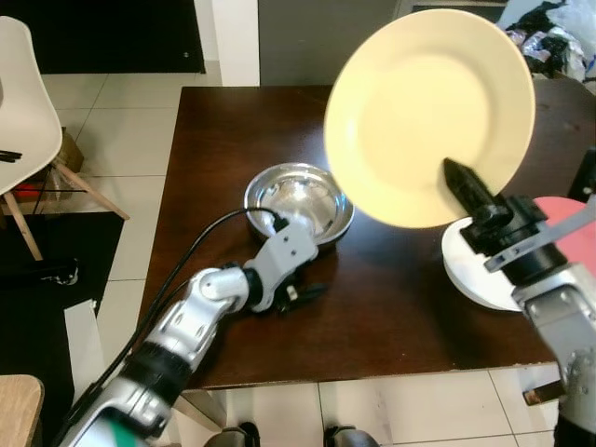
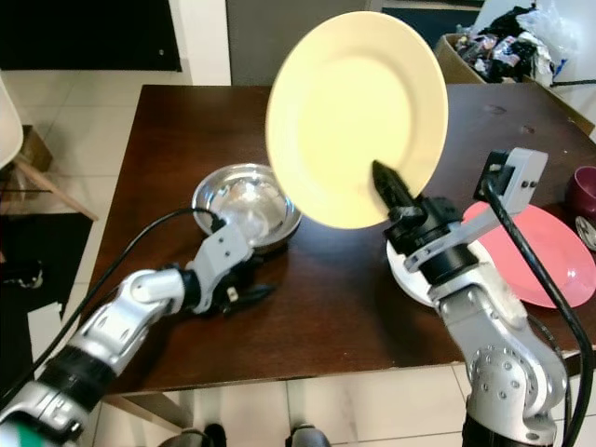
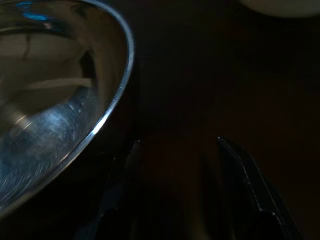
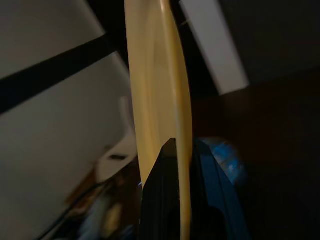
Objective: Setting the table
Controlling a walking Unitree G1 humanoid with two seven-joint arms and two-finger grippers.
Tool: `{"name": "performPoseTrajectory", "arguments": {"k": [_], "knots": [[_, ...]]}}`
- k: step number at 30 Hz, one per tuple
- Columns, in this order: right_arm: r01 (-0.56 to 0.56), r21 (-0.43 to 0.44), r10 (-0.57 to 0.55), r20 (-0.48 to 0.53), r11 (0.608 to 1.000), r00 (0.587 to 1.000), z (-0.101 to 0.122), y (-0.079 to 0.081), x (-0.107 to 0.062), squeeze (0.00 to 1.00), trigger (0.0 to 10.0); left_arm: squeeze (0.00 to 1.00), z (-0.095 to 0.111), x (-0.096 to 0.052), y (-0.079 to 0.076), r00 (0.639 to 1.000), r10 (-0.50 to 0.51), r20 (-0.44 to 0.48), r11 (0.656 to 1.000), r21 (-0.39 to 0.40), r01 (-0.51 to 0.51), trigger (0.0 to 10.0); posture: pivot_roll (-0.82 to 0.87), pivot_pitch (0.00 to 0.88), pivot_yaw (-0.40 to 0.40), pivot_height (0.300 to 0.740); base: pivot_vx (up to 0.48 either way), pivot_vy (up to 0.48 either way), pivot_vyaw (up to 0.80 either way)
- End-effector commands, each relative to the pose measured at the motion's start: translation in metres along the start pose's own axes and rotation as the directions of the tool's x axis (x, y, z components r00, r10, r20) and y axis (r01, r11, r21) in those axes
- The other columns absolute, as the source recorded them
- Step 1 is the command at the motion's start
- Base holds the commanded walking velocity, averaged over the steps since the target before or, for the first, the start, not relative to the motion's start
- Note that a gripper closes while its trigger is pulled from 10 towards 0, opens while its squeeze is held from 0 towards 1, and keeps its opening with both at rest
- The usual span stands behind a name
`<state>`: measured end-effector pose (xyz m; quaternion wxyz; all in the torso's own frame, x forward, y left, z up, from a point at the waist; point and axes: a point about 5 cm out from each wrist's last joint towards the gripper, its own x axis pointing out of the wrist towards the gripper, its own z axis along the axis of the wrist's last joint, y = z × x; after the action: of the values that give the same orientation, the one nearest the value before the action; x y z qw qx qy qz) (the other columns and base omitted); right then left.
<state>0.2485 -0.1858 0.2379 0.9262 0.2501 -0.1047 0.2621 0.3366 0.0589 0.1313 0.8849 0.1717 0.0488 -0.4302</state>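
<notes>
Right gripper (image 2: 391, 191) pinches the lower rim of a round pale-yellow plate (image 2: 357, 116), fingers pressed on either face, holding it tilted up in the air above the dark brown wooden table (image 2: 326, 298), over the right half. Left gripper (image 2: 250, 293), in motion, is low over the table toward the front edge, fingers spread and holding nothing, just beside the shiny round steel bowl (image 2: 244, 203). Round white plate (image 2: 410, 275) and round pink plate (image 2: 549, 256) lie flat near the front right corner.

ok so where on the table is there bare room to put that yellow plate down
Bare wood lies across the table's far side behind the steel bowl, and along the near edge between the left tool and white plate. The right side is crowded: white plate, pink plate. The right tool holds the yellow plate.
</notes>
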Motion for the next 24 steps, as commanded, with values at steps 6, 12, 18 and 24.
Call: {"name": "performPoseTrajectory", "arguments": {"k": [6,12,18,24], "knots": [[-0.137,0.106,0.139,-0.009,0.985,0.99,-0.006,0.02,-0.005,0.0,10.0,0.0,-0.007,0.021,-0.005,0.995,0.099,-0.03,0.988,-0.118,-0.102,10.0,-0.19,0.049,0.081,0.74,0.0,0.0,0.0],[-0.145,0.16,0.145,0.011,0.976,0.989,-0.007,0.021,-0.007,0.0,10.0,0.0,-0.004,0.031,-0.003,0.981,0.191,-0.037,0.96,-0.203,-0.195,10.0,-0.19,0.05,0.082,0.74,0.0,0.0,0.0],[-0.144,0.218,0.138,0.044,0.965,0.989,-0.007,0.023,-0.009,0.0,10.0,0.0,-0.012,-0.011,0.04,0.951,0.307,0.014,0.946,-0.108,-0.304,10.0,-0.18,0.058,0.088,0.74,0.0,0.0,0.0],[-0.174,0.242,0.172,0.026,0.955,0.985,-0.015,0.028,-0.003,0.0,10.0,0.0,-0.04,-0.081,0.073,0.926,0.374,-0.057,0.924,0.105,-0.367,10.0,-0.12,0.066,0.092,0.74,0.0,0.0,0.0]]}}
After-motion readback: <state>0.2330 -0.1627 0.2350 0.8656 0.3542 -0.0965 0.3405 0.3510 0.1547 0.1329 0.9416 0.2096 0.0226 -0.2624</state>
